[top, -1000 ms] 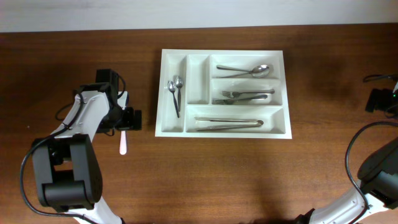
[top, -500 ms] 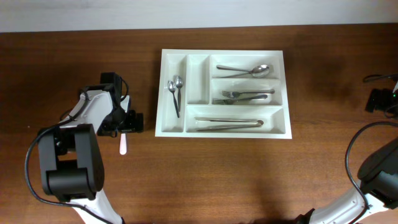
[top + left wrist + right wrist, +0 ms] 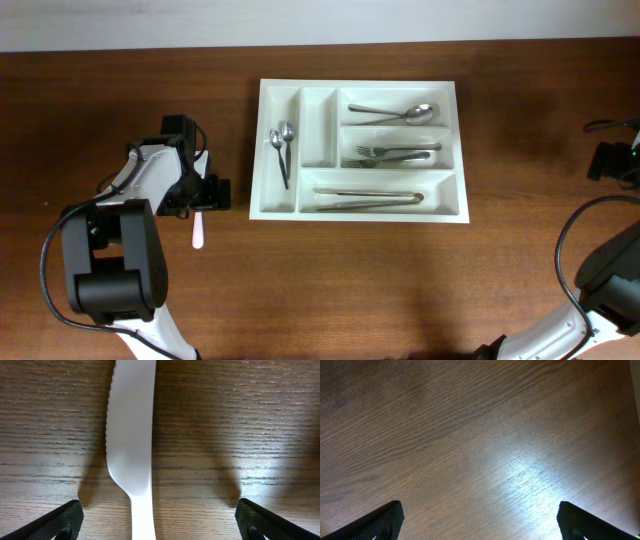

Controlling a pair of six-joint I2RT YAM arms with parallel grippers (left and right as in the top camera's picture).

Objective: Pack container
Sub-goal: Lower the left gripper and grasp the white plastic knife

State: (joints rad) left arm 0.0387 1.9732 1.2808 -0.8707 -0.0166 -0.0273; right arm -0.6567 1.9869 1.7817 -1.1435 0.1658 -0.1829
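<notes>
The container (image 3: pixel 357 211) is a white five-compartment cutlery tray at the middle of the table. It holds two small spoons (image 3: pixel 282 150), a large spoon (image 3: pixel 395 113), forks (image 3: pixel 392 155) and tongs (image 3: pixel 368 198). A white plastic knife (image 3: pixel 198 230) lies on the wood left of the tray. In the left wrist view the knife (image 3: pixel 131 440) lies flat between my open fingers. My left gripper (image 3: pixel 200 193) is open and low over the knife (image 3: pixel 157 527). My right gripper (image 3: pixel 479 525) is open over bare wood; its arm is at the far right (image 3: pixel 612 160).
One narrow upright compartment (image 3: pixel 319 128) of the tray holds nothing. The table's back edge meets a pale wall (image 3: pixel 320 20). Black cables (image 3: pixel 605 125) trail by the right arm.
The left gripper has lowered slightly and now sits over the knife. The right arm has not moved.
</notes>
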